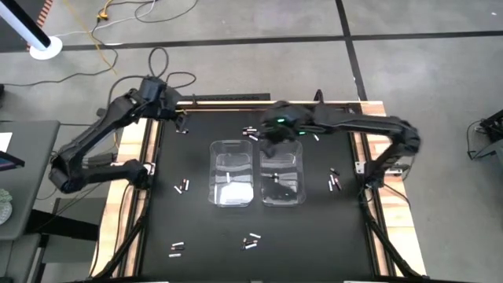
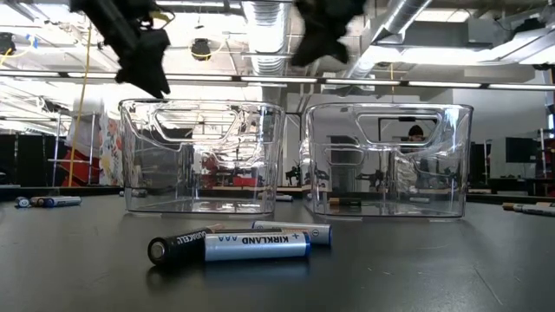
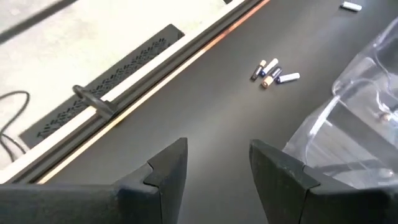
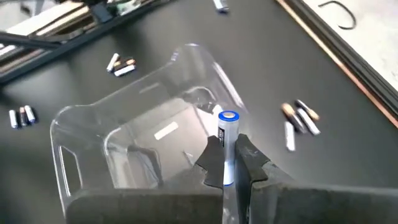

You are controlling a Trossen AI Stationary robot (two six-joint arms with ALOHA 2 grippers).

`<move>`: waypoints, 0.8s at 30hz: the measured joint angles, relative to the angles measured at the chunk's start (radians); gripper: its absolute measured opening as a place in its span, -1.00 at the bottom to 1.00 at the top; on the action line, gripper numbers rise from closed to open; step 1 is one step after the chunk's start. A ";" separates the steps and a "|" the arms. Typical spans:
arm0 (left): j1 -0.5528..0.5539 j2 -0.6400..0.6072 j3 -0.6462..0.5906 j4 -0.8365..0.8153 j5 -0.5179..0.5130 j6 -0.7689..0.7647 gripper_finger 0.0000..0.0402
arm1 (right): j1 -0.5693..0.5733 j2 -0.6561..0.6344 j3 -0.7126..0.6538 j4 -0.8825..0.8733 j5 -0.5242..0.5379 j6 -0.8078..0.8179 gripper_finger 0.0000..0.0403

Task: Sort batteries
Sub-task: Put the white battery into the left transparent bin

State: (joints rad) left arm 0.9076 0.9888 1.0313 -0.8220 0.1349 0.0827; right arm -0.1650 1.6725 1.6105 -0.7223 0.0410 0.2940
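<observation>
Holding a battery (image 4: 227, 144) between its closed fingers, our right gripper (image 1: 274, 135) hangs over the far end of the right bin (image 1: 282, 174), and this is the relation our next move turns on: the bin's open mouth lies straight below the held cell. In the right wrist view the battery stands on end, its long axis running along the fingers, blue-ringed cap toward the camera, pinched around its middle. We judge that a plain release would drop it inside, though a cell falling end-on may bounce or tip against the wall. We see a few cells already lying on the floors of the right bin and of the left bin (image 1: 231, 174) beside it. Our left gripper (image 1: 174, 116) waits beyond the left bin's far corner, fingers apart with nothing between them; a small cluster (image 1: 182, 129) of batteries lies just beside it, nearer the bin. More clusters are scattered around the bins: one group (image 1: 251, 132) at the far side between the two, one (image 1: 334, 181) off the right bin's outer side, one (image 1: 181, 186) off the left bin's outer side, and others (image 1: 251, 240) at the near side. For the held cell the right arm is plainly the nearer.
</observation>
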 joint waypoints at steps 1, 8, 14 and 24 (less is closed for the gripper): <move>0.002 -0.017 0.000 -0.013 0.000 0.008 -0.16 | 0.011 0.046 0.054 -0.010 0.001 -0.011 -0.92; 0.004 -0.110 0.000 -0.110 0.001 0.052 -0.16 | 0.063 0.343 0.442 -0.161 0.001 -0.102 -0.92; 0.004 -0.165 0.000 -0.186 0.001 0.056 -0.16 | 0.094 0.557 0.656 -0.288 0.001 -0.172 -0.92; 0.004 -0.233 0.000 -0.249 0.002 0.055 -0.16 | 0.127 0.751 0.734 -0.349 -0.011 -0.198 -0.92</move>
State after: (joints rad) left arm 0.9112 0.7556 1.0313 -1.0710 0.1371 0.1375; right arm -0.0382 2.4233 2.3440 -1.0708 0.0297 0.0957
